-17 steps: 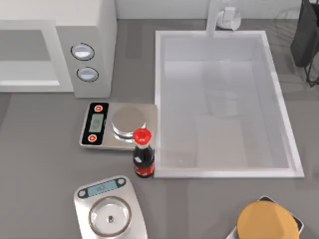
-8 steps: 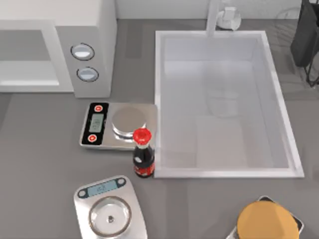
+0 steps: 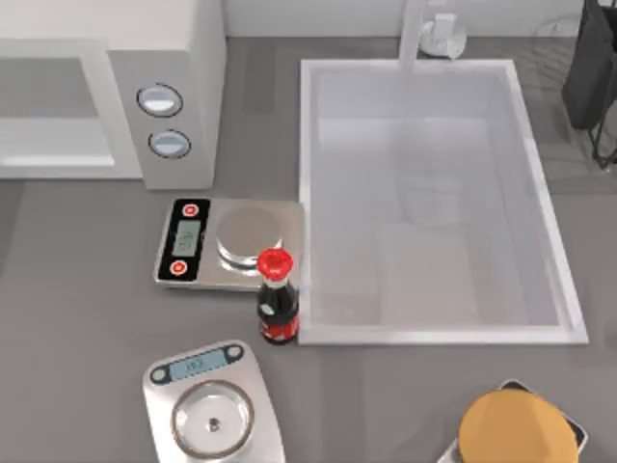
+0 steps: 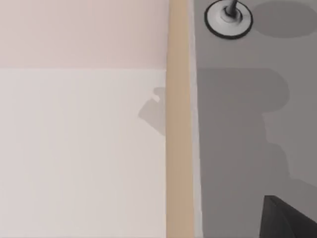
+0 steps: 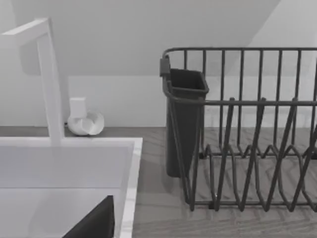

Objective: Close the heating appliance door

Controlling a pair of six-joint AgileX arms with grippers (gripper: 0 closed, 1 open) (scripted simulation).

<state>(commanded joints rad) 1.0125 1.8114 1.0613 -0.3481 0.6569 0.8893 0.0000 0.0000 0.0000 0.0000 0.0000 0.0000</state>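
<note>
The white microwave (image 3: 193, 39) stands at the table's back left. Its grey control panel (image 3: 145, 121) carries two round dials. Left of the panel, the front shows a white-framed rectangle (image 3: 53, 87), grey above and paler below. I cannot tell whether this is the door lying flush or the open cavity. The left wrist view has a dark part of my left gripper (image 4: 287, 220) beside a pale flat surface (image 4: 79, 148) with a tan edge strip. A dark part of my right gripper (image 5: 94, 224) hangs over the sink (image 5: 59, 163).
A sink (image 3: 569, 333) with a faucet (image 3: 413, 34) fills the middle right. In front of the microwave lie a flat scale (image 3: 188, 241), a red-capped dark bottle (image 3: 277, 309) and a second scale (image 3: 207, 405). An orange-topped item (image 3: 516, 429) sits front right. A dark dish rack (image 5: 247, 129) stands back right.
</note>
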